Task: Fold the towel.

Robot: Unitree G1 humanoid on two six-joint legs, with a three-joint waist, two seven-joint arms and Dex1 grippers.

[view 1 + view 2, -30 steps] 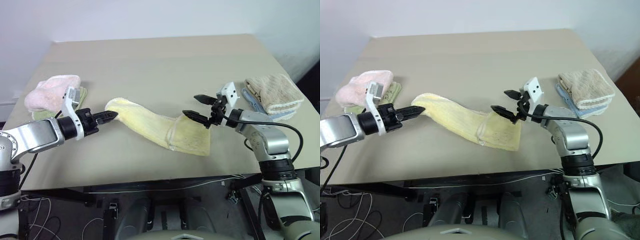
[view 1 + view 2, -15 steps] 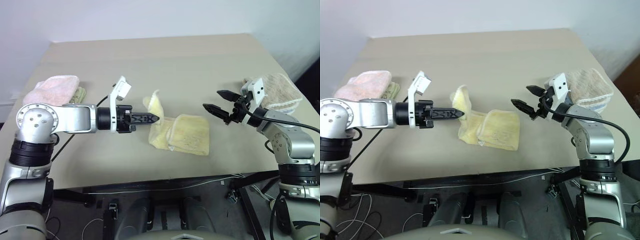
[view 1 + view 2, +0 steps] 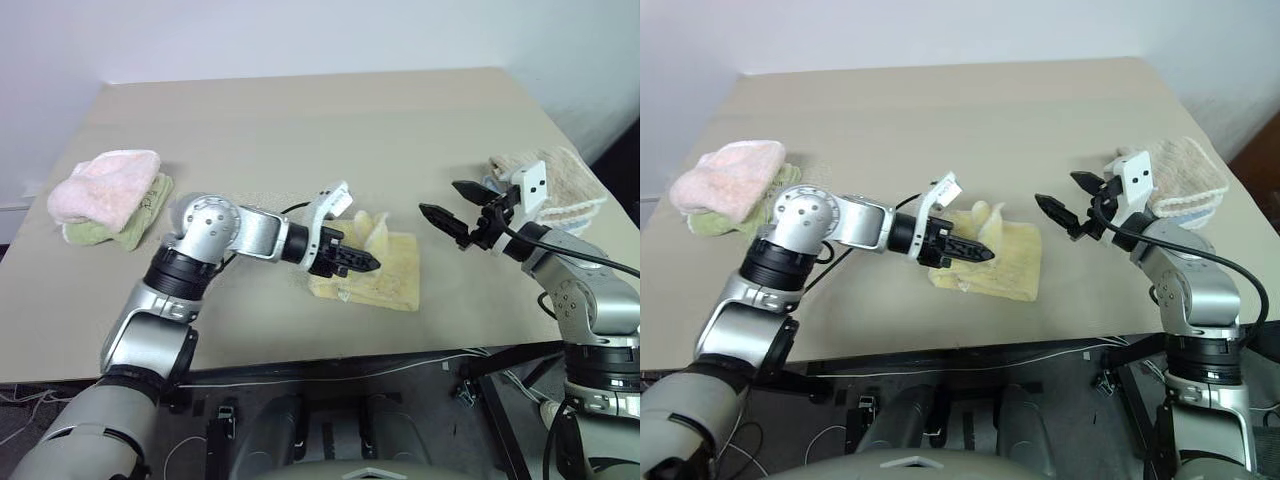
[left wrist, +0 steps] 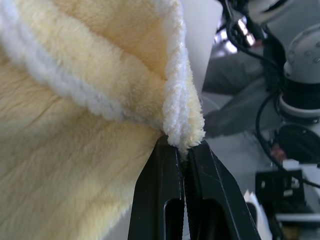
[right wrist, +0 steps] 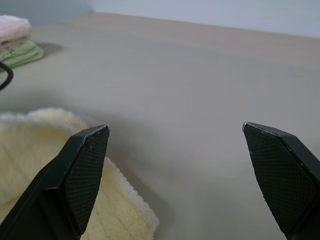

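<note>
The towel (image 3: 385,270) lies bunched on the worktop (image 3: 300,130), a raised edge pinched by the left gripper (image 3: 366,262); right gripper (image 3: 452,208) fingers (image 5: 82,170) spread apart, empty.

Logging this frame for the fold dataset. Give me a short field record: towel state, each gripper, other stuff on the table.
towel: pale yellow towel, bunched and partly doubled over, near the front middle of the table
left gripper: fingers shut on the towel's whitish edge trim, held over the towel
right gripper: fingers wide open, holding nothing, off to the towel's right and apart from it
left of table: pink towel stacked on a green cloth
right of table: beige waffle towel, folded, on a pale blue cloth
fold: not finished
</note>
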